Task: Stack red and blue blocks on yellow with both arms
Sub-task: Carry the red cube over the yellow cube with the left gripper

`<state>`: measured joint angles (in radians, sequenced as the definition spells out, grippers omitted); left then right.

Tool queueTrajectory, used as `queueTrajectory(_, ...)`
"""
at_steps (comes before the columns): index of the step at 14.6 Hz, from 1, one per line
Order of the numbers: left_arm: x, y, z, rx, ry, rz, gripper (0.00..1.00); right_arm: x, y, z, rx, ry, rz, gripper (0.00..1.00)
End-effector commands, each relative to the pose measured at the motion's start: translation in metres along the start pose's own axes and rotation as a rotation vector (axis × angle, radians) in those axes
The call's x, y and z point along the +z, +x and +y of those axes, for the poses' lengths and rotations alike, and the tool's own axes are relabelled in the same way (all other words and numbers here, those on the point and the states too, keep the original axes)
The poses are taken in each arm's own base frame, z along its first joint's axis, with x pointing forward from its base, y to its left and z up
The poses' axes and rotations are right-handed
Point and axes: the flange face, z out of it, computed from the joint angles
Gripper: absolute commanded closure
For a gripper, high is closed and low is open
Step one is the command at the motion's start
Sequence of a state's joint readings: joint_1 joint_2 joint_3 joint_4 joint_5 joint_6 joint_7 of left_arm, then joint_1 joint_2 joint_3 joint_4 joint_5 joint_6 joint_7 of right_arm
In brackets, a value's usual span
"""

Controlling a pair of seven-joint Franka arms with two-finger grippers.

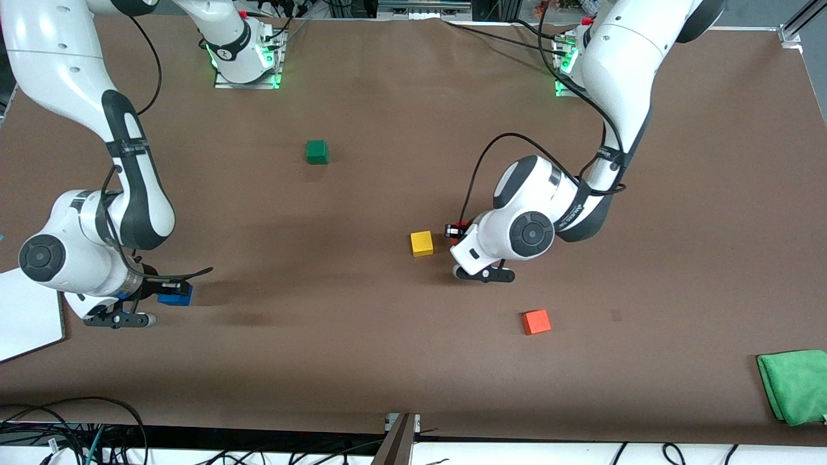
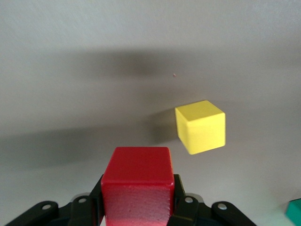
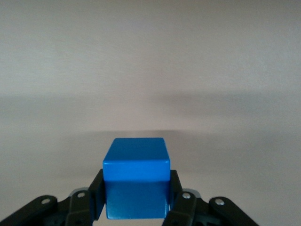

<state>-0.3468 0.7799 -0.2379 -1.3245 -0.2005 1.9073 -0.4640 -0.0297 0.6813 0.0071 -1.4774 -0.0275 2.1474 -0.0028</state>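
My left claw (image 2: 136, 207) grips the matte red cube (image 2: 137, 188) over the counter (image 1: 387, 361), just beside the yellow cube (image 1: 422, 243). My right claw (image 3: 136, 207) grips the blue cube (image 3: 136, 183) at the right arm's end.

The left hand (image 1: 457, 228) hangs low over the desk's middle, its fingers (image 2: 181, 197) clamped on the red block (image 2: 137, 187). The right hand (image 1: 169, 292) hangs low at its own end, gripping the blue block (image 3: 136, 182).
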Motion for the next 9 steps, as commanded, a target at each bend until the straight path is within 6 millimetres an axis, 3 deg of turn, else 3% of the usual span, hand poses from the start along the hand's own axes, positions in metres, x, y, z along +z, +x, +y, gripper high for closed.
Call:
queueTrajectory(1, 0.013, -0.010, 0.026, -0.091, -0.010, 0.005, 1.00, -0.040, -0.004, -0.018, -0.026, 0.020, 0.015, 0.55)
queueTrajectory(5, 0.047, -0.034, 0.070, -0.187, 0.025, 0.029, 1.00, -0.086, -0.014, -0.047, -0.068, 0.043, 0.009, 0.55)
queueTrajectory(7, 0.061, -0.033, 0.073, -0.200, 0.067, 0.062, 1.00, -0.104, -0.020, -0.062, -0.090, 0.046, 0.002, 0.55)
queueTrajectory(9, 0.064, -0.030, 0.071, -0.204, 0.068, 0.065, 1.00, -0.136, -0.030, -0.066, -0.101, 0.045, -0.008, 0.55)
